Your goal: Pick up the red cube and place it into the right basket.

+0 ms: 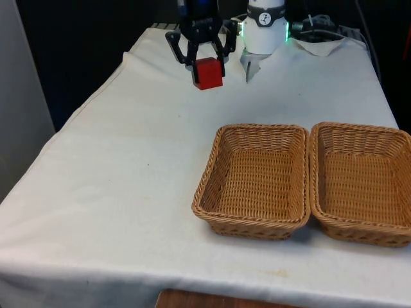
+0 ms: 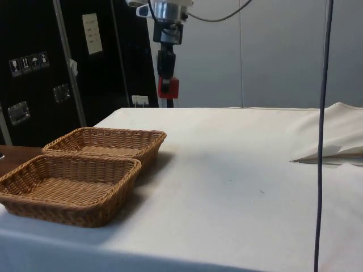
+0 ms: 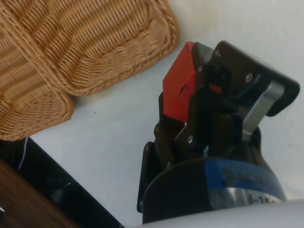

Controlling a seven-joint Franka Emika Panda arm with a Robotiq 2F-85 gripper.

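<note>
My gripper hangs in the air over the far end of the table, left of the robot's base, shut on the red cube. From the side, the cube rides well above the cloth under the gripper. In the wrist view the cube sits clamped between the black fingers. Two wicker baskets stand side by side at the near right: the left basket and the right basket. Both are empty. In the side view the right basket is the nearer one.
A folded white flap lies by the robot's base, and crumpled cloth lies behind it. A dark cable hangs down in the side view. The left basket stands just left of the right basket.
</note>
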